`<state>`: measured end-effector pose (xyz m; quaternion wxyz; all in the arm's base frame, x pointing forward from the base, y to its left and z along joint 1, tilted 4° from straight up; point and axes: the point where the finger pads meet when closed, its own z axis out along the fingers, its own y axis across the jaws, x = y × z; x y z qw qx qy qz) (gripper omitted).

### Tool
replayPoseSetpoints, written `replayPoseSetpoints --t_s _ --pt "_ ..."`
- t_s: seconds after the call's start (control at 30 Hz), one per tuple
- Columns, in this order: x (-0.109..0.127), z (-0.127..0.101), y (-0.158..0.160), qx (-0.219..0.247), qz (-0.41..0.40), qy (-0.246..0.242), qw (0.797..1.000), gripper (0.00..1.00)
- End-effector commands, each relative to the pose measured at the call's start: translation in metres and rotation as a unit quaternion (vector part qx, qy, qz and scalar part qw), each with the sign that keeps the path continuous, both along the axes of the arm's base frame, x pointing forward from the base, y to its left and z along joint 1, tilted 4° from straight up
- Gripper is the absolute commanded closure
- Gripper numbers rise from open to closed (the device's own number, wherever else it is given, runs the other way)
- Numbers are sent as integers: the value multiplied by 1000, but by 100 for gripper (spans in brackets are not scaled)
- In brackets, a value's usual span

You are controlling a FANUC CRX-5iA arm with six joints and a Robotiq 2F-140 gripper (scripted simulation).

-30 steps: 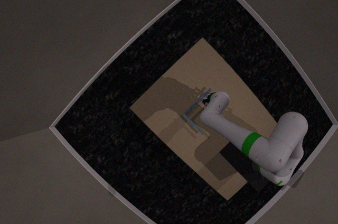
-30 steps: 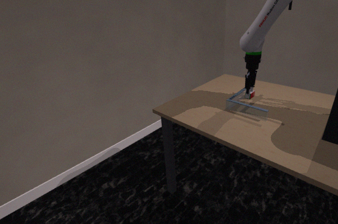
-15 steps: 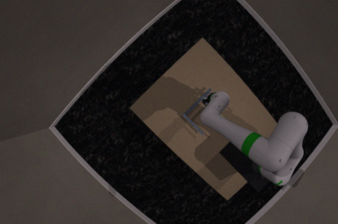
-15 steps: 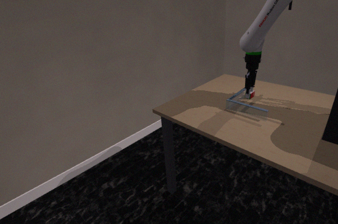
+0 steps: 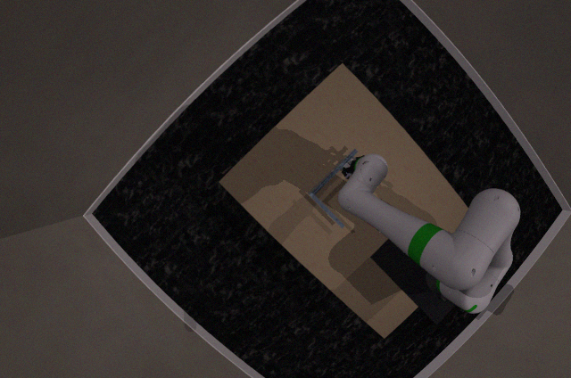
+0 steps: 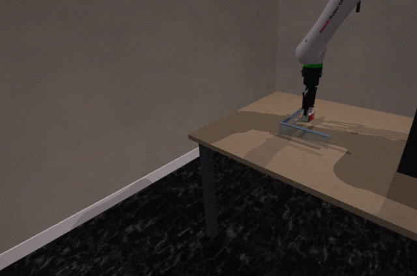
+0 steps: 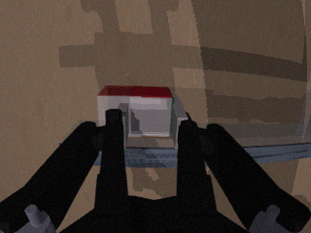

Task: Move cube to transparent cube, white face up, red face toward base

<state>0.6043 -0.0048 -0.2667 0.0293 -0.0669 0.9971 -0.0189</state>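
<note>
top: cube hidden under arm [image 5: 368,208] | wrist: claw [image 7: 152,131] base cut off

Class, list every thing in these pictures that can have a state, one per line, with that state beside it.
End effector: shut on the cube.
Cube: gripped at two sides, red face visible, beside the L-shaped rail.
L-shaped rail: lying on the table, untouched.
Arm: reaching down over the table.

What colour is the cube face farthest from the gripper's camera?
Red, clearest in the wrist view: the cube sits between the gripper fingers.
</note>
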Motion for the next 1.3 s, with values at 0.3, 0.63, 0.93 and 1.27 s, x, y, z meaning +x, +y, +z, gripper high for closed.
replayPoseSetpoints --t_s 0.3,0.63,0.93,1.27 --pt "-2 24 1 0 0 0 1000 100" --pt "-4 57 2 0 0 0 1000 100" --pt "-4 72 2 0 0 0 1000 100" --pt "-4 72 2 0 0 0 1000 100"
